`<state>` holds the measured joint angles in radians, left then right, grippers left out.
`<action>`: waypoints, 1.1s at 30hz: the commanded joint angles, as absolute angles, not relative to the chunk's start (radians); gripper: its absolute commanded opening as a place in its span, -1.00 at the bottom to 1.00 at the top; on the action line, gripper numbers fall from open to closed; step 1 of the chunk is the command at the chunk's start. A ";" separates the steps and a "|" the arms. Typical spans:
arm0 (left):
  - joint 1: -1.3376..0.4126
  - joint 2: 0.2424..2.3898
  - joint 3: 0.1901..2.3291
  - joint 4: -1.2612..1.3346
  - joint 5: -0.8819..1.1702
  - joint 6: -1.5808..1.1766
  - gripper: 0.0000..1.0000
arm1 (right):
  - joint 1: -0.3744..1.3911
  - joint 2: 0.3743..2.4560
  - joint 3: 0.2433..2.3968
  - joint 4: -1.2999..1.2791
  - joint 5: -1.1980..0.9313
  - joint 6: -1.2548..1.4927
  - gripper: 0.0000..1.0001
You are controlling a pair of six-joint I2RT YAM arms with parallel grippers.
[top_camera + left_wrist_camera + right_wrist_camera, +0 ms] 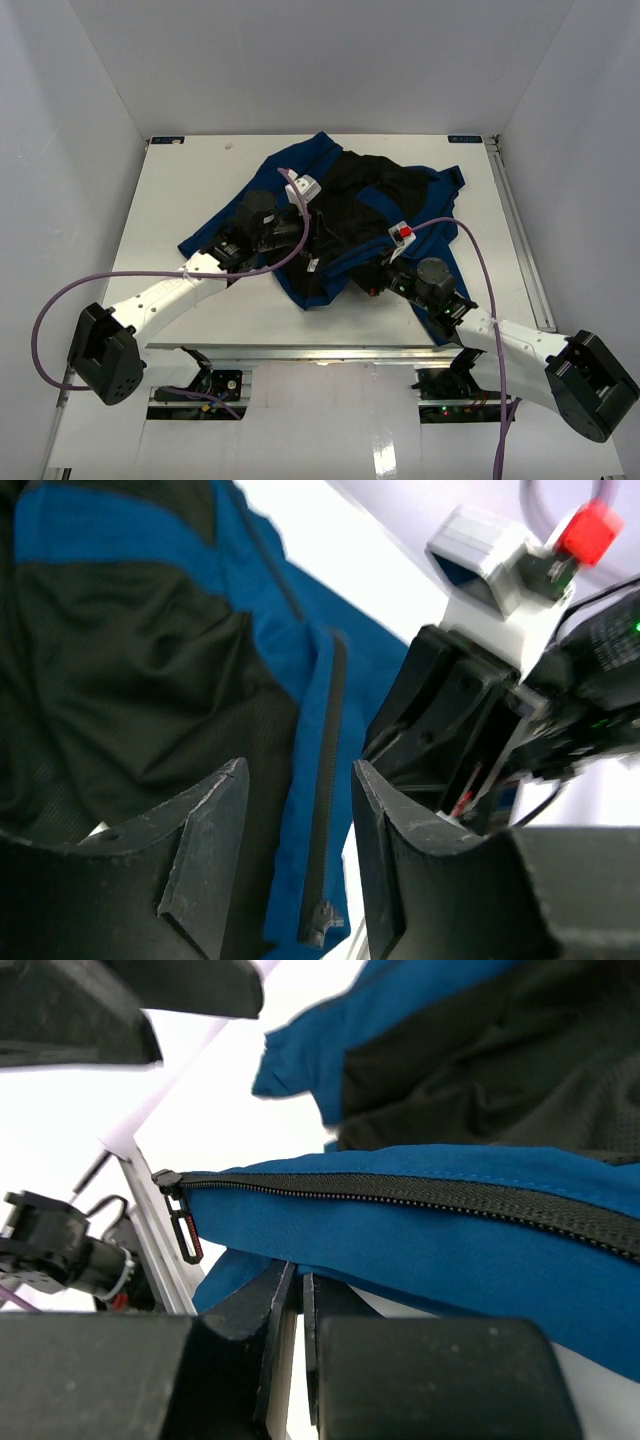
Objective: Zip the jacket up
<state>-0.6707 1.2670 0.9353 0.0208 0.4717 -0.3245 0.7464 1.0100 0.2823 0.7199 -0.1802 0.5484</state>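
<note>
The jacket lies crumpled on the white table, royal blue with its black lining turned up. My left gripper is open, its jaws either side of a blue front edge with a black zipper track; that track's bottom end shows between the fingers. My right gripper is shut on the blue fabric just below the same zipper track. The slider and its black pull tab sit at that track's end. The right gripper also shows in the left wrist view.
The table's near edge runs just below the jacket's hem. A metal rail lines the right side. White walls enclose the table on three sides. A sleeve spreads toward the back right.
</note>
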 commanded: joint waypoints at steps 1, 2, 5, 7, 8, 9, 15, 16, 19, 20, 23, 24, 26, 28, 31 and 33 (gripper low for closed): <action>-0.743 1.274 1.037 -0.249 0.340 -0.133 0.11 | 0.744 1.015 0.333 0.647 -0.149 0.518 -0.84; -0.765 1.279 1.048 -0.268 0.317 -0.110 0.11 | 0.744 1.017 0.333 0.647 -0.148 0.518 -0.85; -0.827 1.302 1.066 -0.308 0.247 -0.049 0.13 | 0.744 1.022 0.334 0.646 -0.148 0.516 -0.84; -0.842 1.320 1.078 -0.327 0.218 -0.037 0.14 | 0.746 1.025 0.333 0.651 -0.150 0.515 -0.84; -0.844 1.332 1.081 -0.334 0.197 -0.038 0.14 | 0.746 1.025 0.329 0.656 -0.152 0.515 -0.84; -0.846 1.344 1.085 -0.345 0.180 -0.039 0.15 | 0.746 1.027 0.326 0.660 -0.155 0.516 -0.84; -0.848 1.407 1.095 -0.376 0.177 -0.035 0.13 | 0.746 1.031 0.317 0.671 -0.163 0.518 -0.84; -0.848 1.412 1.098 -0.383 0.164 -0.037 0.12 | 0.746 1.028 0.314 0.671 -0.165 0.517 -0.84; -0.849 1.427 1.105 -0.389 0.144 -0.043 0.10 | 0.746 1.013 0.305 0.672 -0.166 0.510 -0.84; -0.850 1.430 1.108 -0.388 0.149 -0.044 0.07 | 0.746 1.005 0.304 0.672 -0.166 0.505 -0.84; -0.848 1.443 1.110 -0.383 0.211 -0.044 -0.13 | 0.746 0.987 0.291 0.688 -0.181 0.485 -0.84; -0.848 1.445 1.108 -0.375 0.233 -0.046 -0.29 | 0.746 0.981 0.286 0.692 -0.190 0.473 -0.84; -0.848 1.439 1.101 -0.349 0.280 -0.060 -0.55 | 0.745 0.968 0.277 0.699 -0.205 0.439 -0.75; -0.844 1.421 1.084 -0.307 0.346 -0.093 -0.70 | 0.744 0.941 0.251 0.729 -0.224 0.411 -0.49; -0.821 1.406 1.047 -0.231 0.409 -0.156 -0.87 | 0.745 0.902 0.195 0.832 -0.255 0.396 -0.16; -0.782 1.393 1.020 -0.179 0.451 -0.205 -0.98 | 0.744 0.877 0.144 0.906 -0.269 0.414 0.03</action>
<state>-0.8363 1.4495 1.0599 -0.3193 0.3121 -0.0987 0.7456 0.9339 0.2222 0.6938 -0.2129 0.4415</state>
